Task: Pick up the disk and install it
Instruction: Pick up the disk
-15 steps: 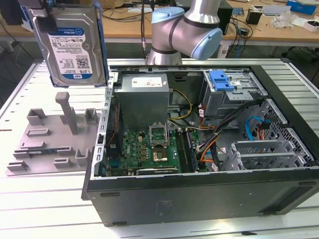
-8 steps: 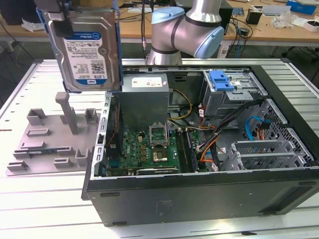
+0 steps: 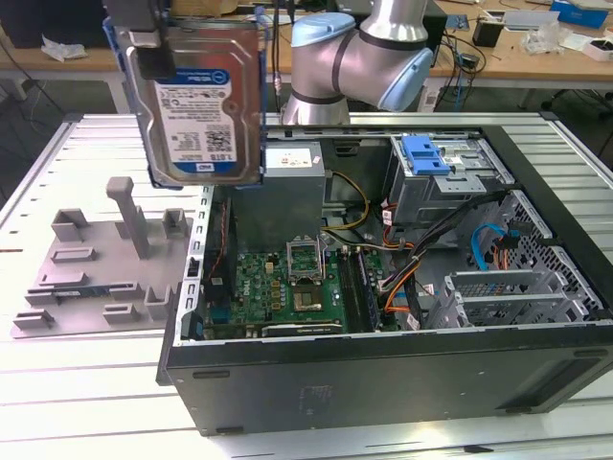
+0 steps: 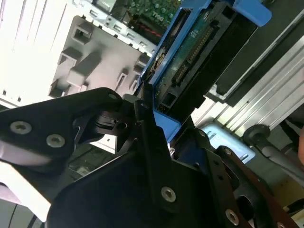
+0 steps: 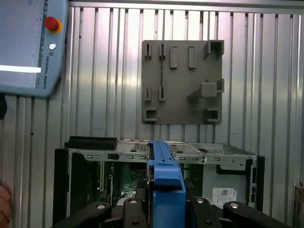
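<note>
The disk (image 3: 203,96), a silver hard drive with a white-and-blue label in a blue bracket, hangs upright in the air. It is above the table between the grey fixture plate and the open computer case, at the exterior view's upper left. My gripper (image 3: 144,34) is shut on its upper end. The second wrist view has the disk's circuit-board side (image 4: 190,61) running away from the black fingers (image 4: 142,123). In the first wrist view the bracket's blue edge (image 5: 164,175) stands between the two fingers (image 5: 130,209).
An open computer case (image 3: 383,383) lies on the slatted table, with its motherboard (image 3: 287,287) exposed. A blue tray (image 3: 428,153) sits on the metal drive cage. A grey fixture plate (image 3: 105,259) lies beside the case. A teach pendant (image 5: 28,47) and a hand (image 5: 4,209) are nearby.
</note>
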Controlling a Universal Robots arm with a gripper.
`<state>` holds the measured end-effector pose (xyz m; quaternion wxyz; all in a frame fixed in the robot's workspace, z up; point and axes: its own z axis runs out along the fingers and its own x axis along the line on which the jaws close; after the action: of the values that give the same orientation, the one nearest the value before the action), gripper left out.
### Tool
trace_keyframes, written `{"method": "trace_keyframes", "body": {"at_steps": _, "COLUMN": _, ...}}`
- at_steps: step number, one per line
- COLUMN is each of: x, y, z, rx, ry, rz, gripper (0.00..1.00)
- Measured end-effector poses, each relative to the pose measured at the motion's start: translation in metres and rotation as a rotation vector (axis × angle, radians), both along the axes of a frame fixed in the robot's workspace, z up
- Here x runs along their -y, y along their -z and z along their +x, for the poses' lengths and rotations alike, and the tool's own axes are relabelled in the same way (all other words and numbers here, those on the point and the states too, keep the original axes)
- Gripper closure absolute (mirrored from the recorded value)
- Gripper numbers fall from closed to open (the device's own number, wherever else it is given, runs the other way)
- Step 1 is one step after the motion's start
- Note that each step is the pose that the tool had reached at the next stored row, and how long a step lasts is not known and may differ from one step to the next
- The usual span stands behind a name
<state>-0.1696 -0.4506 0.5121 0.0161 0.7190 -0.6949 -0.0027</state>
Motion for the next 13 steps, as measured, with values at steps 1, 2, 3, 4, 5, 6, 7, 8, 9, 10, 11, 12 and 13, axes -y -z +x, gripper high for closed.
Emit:
{"method": "trace_keyframes", "body": {"at_steps": 1, "x": 0.0044, "y": -0.0005, "z": 0.008, "rx": -0.0008, "ry": 0.0, "rz": 0.0001, "gripper": 0.63}}
{"method": "trace_keyframes", "body": {"at_steps": 2, "x": 0.0096, "y": -0.0011, "z": 0.017, "rx": -0.0016, "ry": 0.0, "rz": 0.0, "gripper": 0.63}}
{"method": "trace_keyframes", "body": {"at_steps": 3, "x": 0.0132, "y": -0.0016, "z": 0.024, "rx": -0.0022, "ry": 0.0, "rz": 0.0, "gripper": 0.63}}
{"method": "trace_keyframes", "body": {"at_steps": 4, "x": 0.0155, "y": -0.0018, "z": 0.028, "rx": -0.0026, "ry": 0.0, "rz": 0.0, "gripper": 0.63}}
{"method": "trace_keyframes", "body": {"at_steps": 5, "x": 0.0178, "y": -0.0019, "z": 0.033, "rx": -0.0027, "ry": 0.0, "rz": 0.0, "gripper": 0.63}}
{"method": "trace_keyframes", "body": {"at_steps": 6, "x": 0.0199, "y": -0.0021, "z": 0.037, "rx": -0.0029, "ry": 0.0, "rz": 0.0, "gripper": 0.63}}
{"method": "trace_keyframes", "body": {"at_steps": 7, "x": 0.0219, "y": -0.0022, "z": 0.042, "rx": -0.0031, "ry": 0.0, "rz": 0.0, "gripper": 0.63}}
{"method": "trace_keyframes", "body": {"at_steps": 8, "x": 0.0243, "y": -0.0021, "z": 0.047, "rx": -0.0031, "ry": 0.0, "rz": 0.0, "gripper": 0.63}}
{"method": "trace_keyframes", "body": {"at_steps": 9, "x": 0.0262, "y": -0.0021, "z": 0.052, "rx": -0.0031, "ry": 0.0, "rz": 0.0001, "gripper": 0.63}}
{"method": "trace_keyframes", "body": {"at_steps": 10, "x": 0.0284, "y": -0.0022, "z": 0.057, "rx": -0.0032, "ry": 0.0, "rz": 0.0, "gripper": 0.63}}
{"method": "trace_keyframes", "body": {"at_steps": 11, "x": 0.0302, "y": -0.0022, "z": 0.062, "rx": -0.0032, "ry": 0.0, "rz": 0.0, "gripper": 0.63}}
{"method": "trace_keyframes", "body": {"at_steps": 12, "x": 0.0321, "y": -0.0022, "z": 0.068, "rx": -0.0031, "ry": 0.0, "rz": 0.0, "gripper": 0.63}}
{"method": "trace_keyframes", "body": {"at_steps": 13, "x": 0.0336, "y": -0.0022, "z": 0.072, "rx": -0.0032, "ry": 0.0, "rz": 0.0, "gripper": 0.63}}
